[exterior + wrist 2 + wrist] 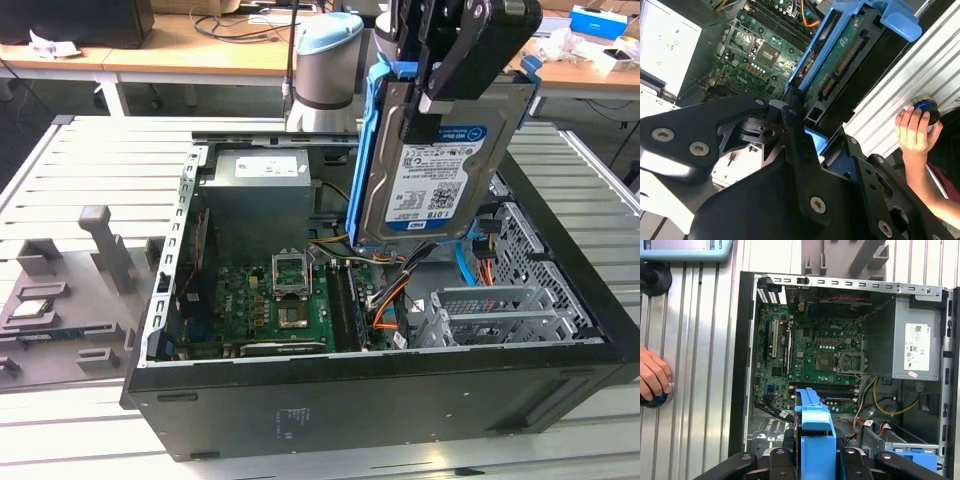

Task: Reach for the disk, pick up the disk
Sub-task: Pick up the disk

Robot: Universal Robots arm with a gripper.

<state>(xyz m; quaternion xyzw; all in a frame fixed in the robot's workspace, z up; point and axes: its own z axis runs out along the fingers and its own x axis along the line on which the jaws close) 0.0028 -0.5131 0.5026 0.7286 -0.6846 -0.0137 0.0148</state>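
Note:
The disk (432, 170), a silver-grey hard drive with a white-and-blue label and a blue rail along its sides, hangs upright in the air above the open computer case (330, 385). My gripper (432, 100) is shut on it from above, one black finger lying across its labelled face. In the first wrist view the disk's blue rail (815, 432) stands edge-on between my gripper's black fingers (782, 457). In the second wrist view the disk's (845, 55) circuit-board side and connectors run away from the gripper (802, 122).
Inside the case lie the green motherboard (270, 300), the grey power-supply box (258, 195) and a metal drive cage (490, 310) with orange cables beside it. A grey fixture (70, 290) sits at the exterior view's left. A person's hand (652, 377) rests on a knob on the slatted table.

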